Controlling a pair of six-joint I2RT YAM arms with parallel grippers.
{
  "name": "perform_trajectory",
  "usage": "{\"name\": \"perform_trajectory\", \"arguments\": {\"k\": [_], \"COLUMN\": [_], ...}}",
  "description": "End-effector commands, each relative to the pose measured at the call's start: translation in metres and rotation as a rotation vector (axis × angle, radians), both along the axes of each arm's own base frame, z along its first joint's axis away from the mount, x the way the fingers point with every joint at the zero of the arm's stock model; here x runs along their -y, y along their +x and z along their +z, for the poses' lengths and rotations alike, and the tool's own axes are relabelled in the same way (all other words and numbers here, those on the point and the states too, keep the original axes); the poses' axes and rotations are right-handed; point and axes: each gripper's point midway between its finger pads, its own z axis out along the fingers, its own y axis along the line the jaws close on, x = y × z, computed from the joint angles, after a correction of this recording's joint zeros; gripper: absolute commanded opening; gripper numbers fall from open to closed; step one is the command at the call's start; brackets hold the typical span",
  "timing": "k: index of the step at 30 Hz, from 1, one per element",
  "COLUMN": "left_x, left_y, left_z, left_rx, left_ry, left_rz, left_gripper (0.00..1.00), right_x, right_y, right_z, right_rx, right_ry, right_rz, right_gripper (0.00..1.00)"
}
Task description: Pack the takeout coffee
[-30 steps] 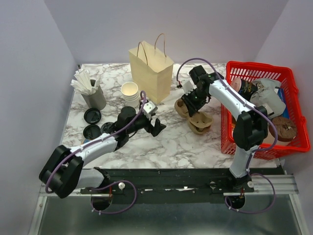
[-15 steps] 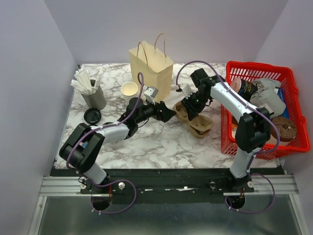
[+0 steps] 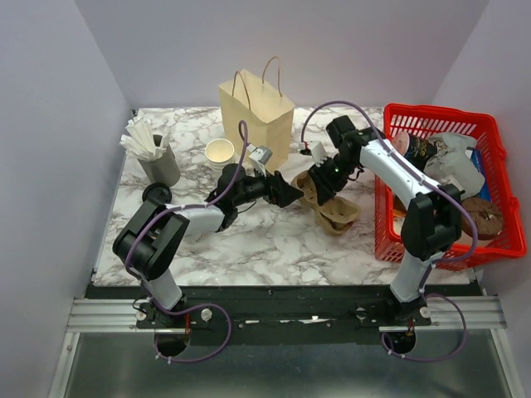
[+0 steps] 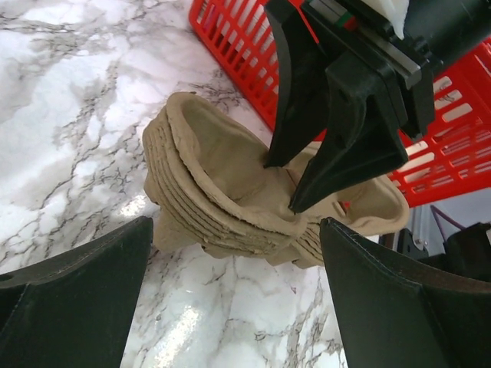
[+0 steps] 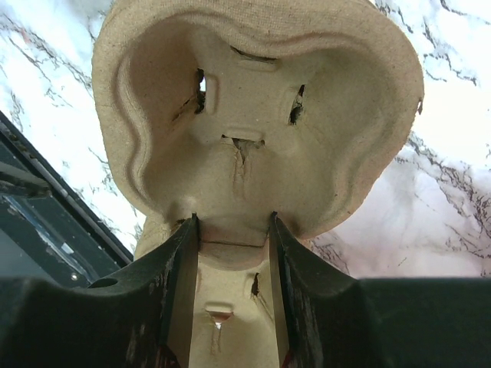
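The left arm (image 3: 192,220) is stretched low across the marble table top (image 3: 274,245), with its wrist pointed right. The left gripper (image 3: 285,192) is spread wide, gripping nothing, and its two dark fingers (image 4: 84,284) are seen on either side of a stack of pulp cup carriers (image 4: 201,180) without touching it. The right arm (image 3: 397,170) is bent over from the basket side. The right gripper (image 4: 282,186) is brought down onto the top carrier (image 5: 253,100) and clenched on that carrier's raised middle partition, one black fingertip set in a cup well and the other beyond the ridge. The carriers are of rough, tan moulded fibre, with rounded wells, slit tabs and closely layered rims. The table top is glossy white stone veined in grey. A red plastic basket (image 3: 440,110) of open lattice stands just to the right of the stack, and a tan paper bag (image 3: 259,116) with cord handles stands upright behind it. Lidless white cups (image 3: 220,153) are found near the left forearm, and a loose black lid (image 3: 156,196) lies farther left. Bare marble is left between the stack and the near table edge. The takeout coffee cannot be made out in these views.
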Motion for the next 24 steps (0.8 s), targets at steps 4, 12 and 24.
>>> {"name": "perform_trajectory", "arguments": {"k": [4, 12, 24], "left_x": [0.001, 0.007, 0.016], "left_y": [-0.005, 0.011, -0.002], "left_z": [0.027, 0.015, 0.028], "left_rx": [0.139, 0.091, 0.138], "left_ry": [-0.047, -0.041, -0.101], "left_rz": [-0.126, -0.102, -0.226], "left_gripper": [0.95, 0.92, 0.93], "right_x": [-0.003, -0.011, -0.010], "right_y": [-0.003, -0.010, -0.010], "right_z": [0.023, 0.027, 0.026], "right_rx": [-0.029, -0.059, -0.085], "right_ry": [0.095, 0.145, 0.150], "right_rz": [-0.007, 0.019, 0.004], "right_gripper": [0.01, 0.01, 0.01]}}
